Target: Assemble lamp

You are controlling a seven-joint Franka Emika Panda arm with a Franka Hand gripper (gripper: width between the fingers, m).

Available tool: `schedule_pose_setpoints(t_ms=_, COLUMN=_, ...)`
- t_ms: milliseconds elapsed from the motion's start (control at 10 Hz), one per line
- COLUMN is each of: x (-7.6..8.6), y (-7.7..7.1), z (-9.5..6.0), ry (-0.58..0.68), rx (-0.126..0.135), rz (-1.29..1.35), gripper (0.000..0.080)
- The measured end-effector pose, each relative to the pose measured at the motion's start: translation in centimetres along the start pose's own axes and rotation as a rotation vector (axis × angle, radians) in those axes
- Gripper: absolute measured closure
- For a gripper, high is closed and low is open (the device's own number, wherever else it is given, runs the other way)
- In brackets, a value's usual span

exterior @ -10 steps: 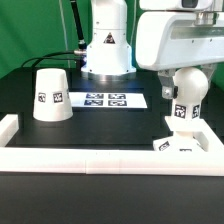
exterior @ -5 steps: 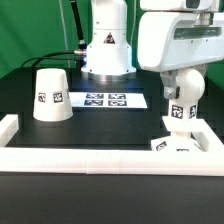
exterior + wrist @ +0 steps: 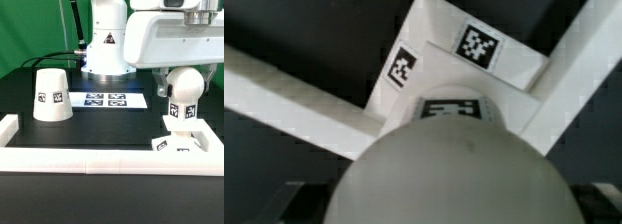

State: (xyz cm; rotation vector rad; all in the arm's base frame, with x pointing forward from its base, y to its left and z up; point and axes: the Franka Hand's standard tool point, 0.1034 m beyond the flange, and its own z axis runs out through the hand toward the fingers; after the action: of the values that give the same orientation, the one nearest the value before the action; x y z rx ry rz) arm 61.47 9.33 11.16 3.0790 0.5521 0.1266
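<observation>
The round bulb (image 3: 183,88) stands upright on its stem on the small square base block (image 3: 178,144), at the exterior view's right, against the corner of the border rail. My gripper (image 3: 183,76) reaches down from the large white wrist body and is shut on the bulb; its fingertips show on either side of it. In the wrist view the bulb (image 3: 446,170) fills the space between the dark fingers (image 3: 274,200), with the tagged base block (image 3: 464,60) beyond it. The conical shade (image 3: 50,96) stands mouth down, apart, at the exterior view's left.
The marker board (image 3: 105,100) lies flat in the middle of the black table. The white border rail (image 3: 100,160) runs along the front and up both sides. The arm's own base (image 3: 107,50) and cables stand at the back.
The wrist body has turned slightly over the bulb. The bulb and base block stay in the same place; the bulb's tag has shifted slightly.
</observation>
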Motion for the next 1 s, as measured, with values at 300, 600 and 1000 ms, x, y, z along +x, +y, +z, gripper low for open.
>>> schedule_pose_setpoints(t_ms=300, x=0.13, y=0.11, z=-0.14, ry=0.004, rx=0.002, rz=0.212, gripper=0.0220)
schedule_pose_setpoints(t_ms=600, x=0.17, y=0.32, z=-0.22, ry=0.005, rx=0.001, rz=0.398, gripper=0.0220)
schedule_pose_setpoints(t_ms=1000, x=-0.23, y=0.31, z=-0.10, ry=0.000, rx=-0.001, rz=0.766, gripper=0.0220)
